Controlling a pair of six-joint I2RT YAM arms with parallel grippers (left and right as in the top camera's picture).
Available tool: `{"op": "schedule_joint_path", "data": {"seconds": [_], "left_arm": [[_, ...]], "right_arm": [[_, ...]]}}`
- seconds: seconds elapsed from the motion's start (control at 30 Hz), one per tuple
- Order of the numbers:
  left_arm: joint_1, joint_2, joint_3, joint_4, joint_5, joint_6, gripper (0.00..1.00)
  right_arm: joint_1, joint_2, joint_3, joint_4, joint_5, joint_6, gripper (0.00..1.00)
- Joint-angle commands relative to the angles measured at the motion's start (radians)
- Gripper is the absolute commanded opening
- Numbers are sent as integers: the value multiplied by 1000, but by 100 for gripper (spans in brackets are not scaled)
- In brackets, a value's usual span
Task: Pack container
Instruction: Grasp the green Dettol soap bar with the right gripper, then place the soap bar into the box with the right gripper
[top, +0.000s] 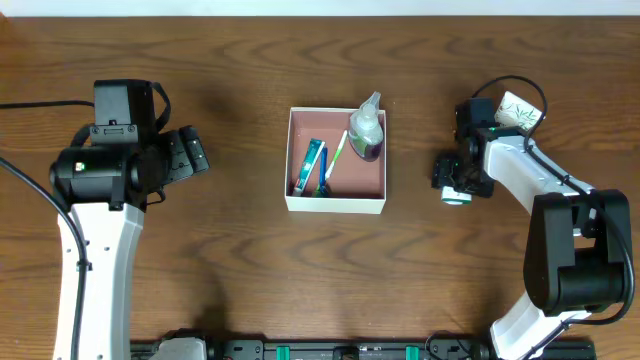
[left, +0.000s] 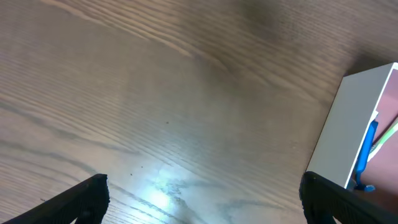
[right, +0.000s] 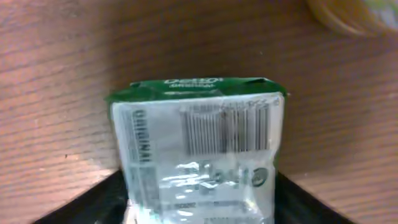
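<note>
The container (top: 335, 204), a square white box with a pinkish-brown inside, sits mid-table. It holds a clear bottle with purple liquid (top: 366, 132), a blue-green tube (top: 312, 166) and a green toothbrush (top: 334, 160). My right gripper (top: 455, 186) is to the right of the box, closing on a green-and-white packet (right: 199, 143) with a barcode, low over the table. The packet fills the space between the jaws (right: 199, 208). My left gripper (top: 186, 155) is open and empty, to the left of the box. In the left wrist view (left: 202, 190) the box's white wall (left: 354, 112) shows at the right.
A white item with a green leaf print (top: 521, 110) lies at the back right, behind my right arm. A pale yellowish rounded thing (right: 351, 14) shows at the top right of the right wrist view. Bare wooden table (top: 230, 250) surrounds the box.
</note>
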Motion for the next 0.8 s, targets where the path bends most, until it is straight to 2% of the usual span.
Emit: {"op": "schedule_joint_path", "data": {"seconds": [0.0, 0.1, 0.13, 0.2, 0.23, 0.37, 0.53, 0.77], "left_arm": [[5, 1, 7, -2, -8, -2, 98], [5, 1, 7, -2, -8, -2, 98], [5, 1, 7, -2, -8, -2, 98], [5, 1, 7, -2, -8, -2, 98], [5, 1, 7, -2, -8, -2, 98], [5, 1, 7, -2, -8, -2, 98], [5, 1, 7, -2, -8, -2, 98], [5, 1, 7, -2, -8, -2, 98]], "right_arm": [[-3, 0, -3, 0, 12, 14, 58], [2, -9, -3, 0, 11, 13, 54], [7, -10, -3, 2, 11, 13, 50], [16, -16, -3, 0, 8, 13, 36], [24, -21, -3, 0, 2, 13, 34], [67, -75, -2, -5, -3, 13, 38], [159, -244, 18, -41, -3, 13, 38], [336, -535, 51, -62, -3, 32, 32]]}}
